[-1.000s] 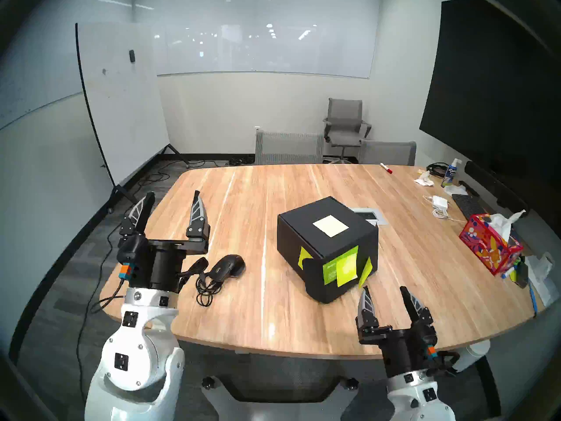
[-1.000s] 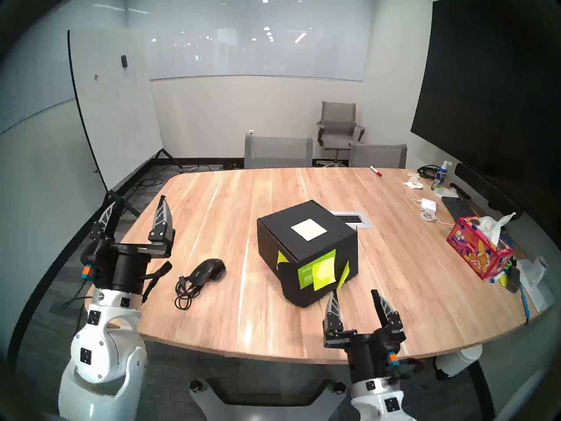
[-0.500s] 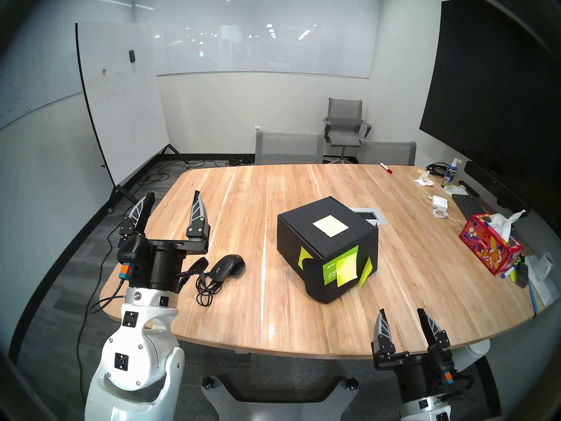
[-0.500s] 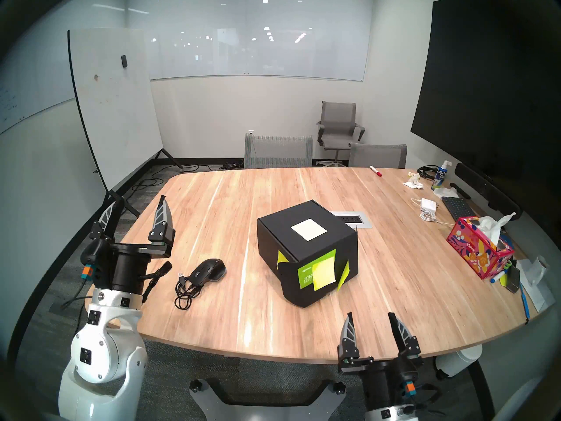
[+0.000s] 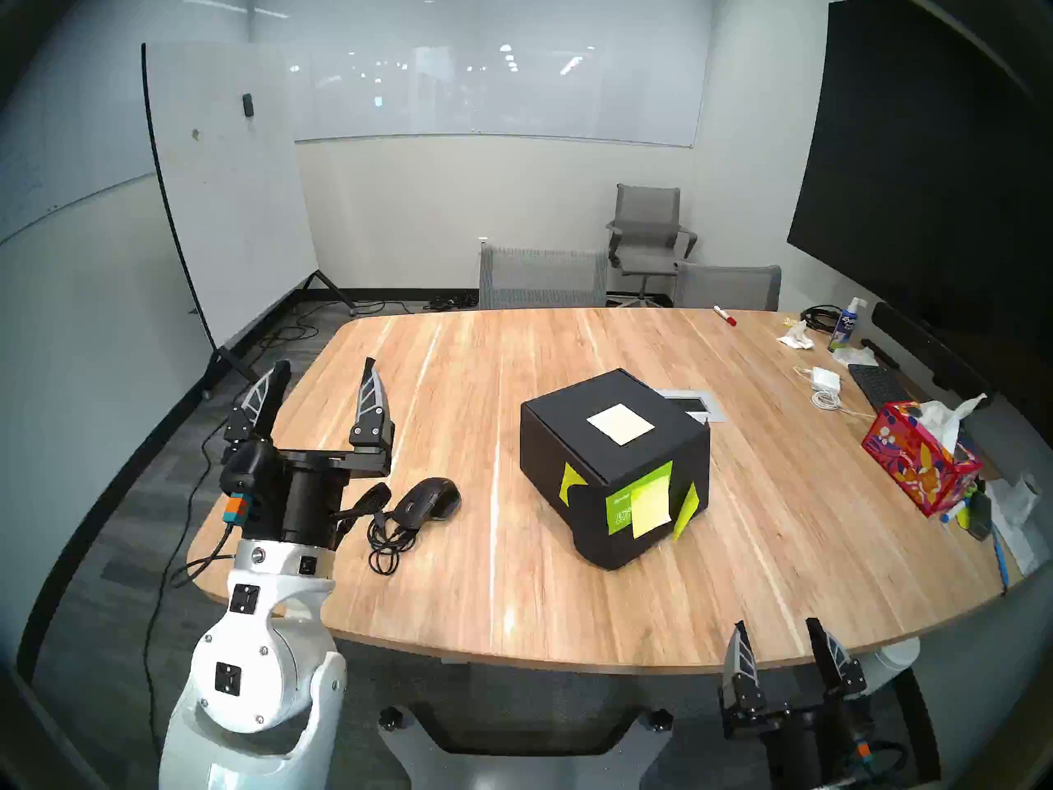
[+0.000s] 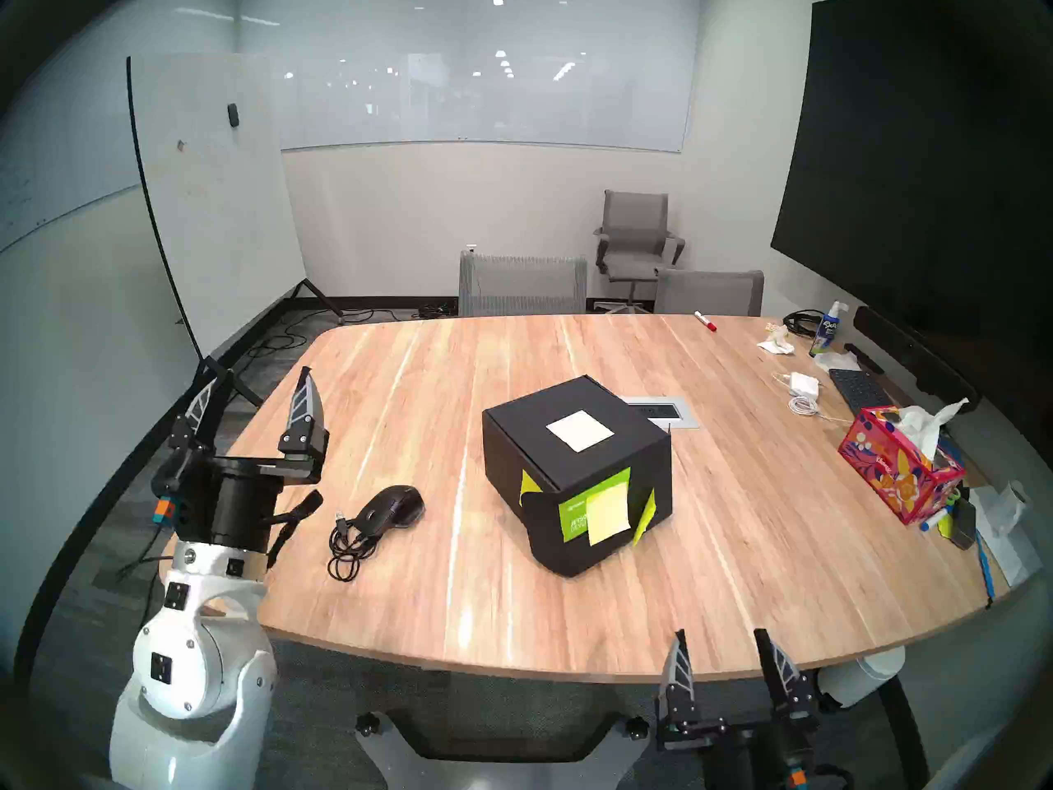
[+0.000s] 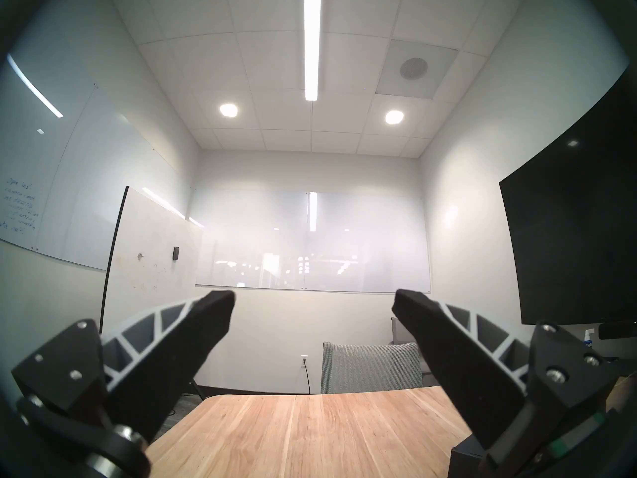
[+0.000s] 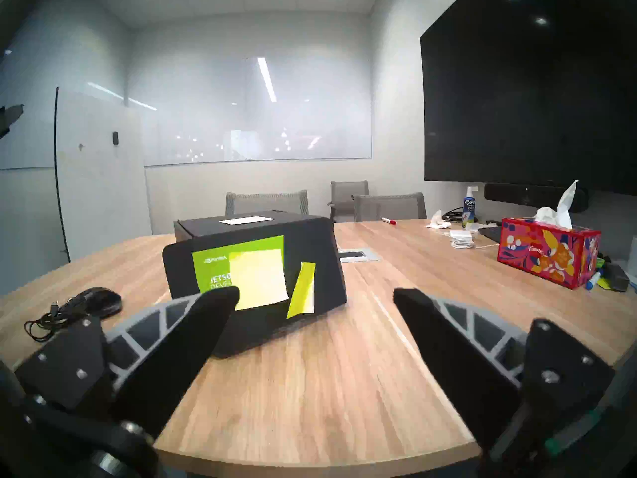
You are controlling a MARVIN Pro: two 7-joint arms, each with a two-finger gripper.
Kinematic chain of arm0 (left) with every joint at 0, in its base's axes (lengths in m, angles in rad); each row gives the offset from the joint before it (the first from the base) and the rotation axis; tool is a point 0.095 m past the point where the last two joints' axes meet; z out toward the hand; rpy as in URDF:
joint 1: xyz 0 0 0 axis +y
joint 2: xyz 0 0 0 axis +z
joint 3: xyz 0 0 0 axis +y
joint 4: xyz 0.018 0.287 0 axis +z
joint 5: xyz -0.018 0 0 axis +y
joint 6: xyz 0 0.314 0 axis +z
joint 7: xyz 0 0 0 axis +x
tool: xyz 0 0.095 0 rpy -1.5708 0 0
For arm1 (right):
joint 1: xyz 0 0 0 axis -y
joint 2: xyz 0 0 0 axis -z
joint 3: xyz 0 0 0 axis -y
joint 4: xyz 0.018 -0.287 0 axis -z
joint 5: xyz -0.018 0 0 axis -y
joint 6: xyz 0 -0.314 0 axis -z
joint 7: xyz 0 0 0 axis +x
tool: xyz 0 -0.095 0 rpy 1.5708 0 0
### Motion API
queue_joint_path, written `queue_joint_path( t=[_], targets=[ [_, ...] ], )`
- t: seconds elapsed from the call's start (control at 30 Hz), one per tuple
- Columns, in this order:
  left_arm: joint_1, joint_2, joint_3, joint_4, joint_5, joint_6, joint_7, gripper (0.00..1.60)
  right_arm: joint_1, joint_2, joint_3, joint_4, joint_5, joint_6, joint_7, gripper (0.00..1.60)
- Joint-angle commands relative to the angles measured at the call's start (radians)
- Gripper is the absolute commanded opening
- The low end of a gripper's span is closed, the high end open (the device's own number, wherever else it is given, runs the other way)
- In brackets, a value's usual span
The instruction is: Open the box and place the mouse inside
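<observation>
Box (image 5: 612, 464) lid closed, mid-table; mouse (image 5: 428, 501) near left edge; both tools released, empty.

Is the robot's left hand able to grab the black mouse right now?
Probably yes. The left hand is open and empty, raised above the table close to the mouse, with nothing between them. It would have to tip down first.

one box (image 5: 612, 464), one mouse (image 5: 430, 501), three chairs (image 5: 541, 278)
</observation>
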Motion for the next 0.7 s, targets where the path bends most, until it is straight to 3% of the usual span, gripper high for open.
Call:
queue_joint_path(
  t=[0.0,0.67],
  targets=[
    [0.003,-0.001,0.000,-0.019,-0.001,-0.002,0.001,1.60,0.000,0.015,0.014,0.017,0.035,-0.032,0.009,1.60],
    [0.003,-0.001,0.000,-0.019,-0.001,-0.002,0.001,1.60,0.008,0.011,0.020,0.033,0.054,-0.040,0.029,1.60]
  ],
)
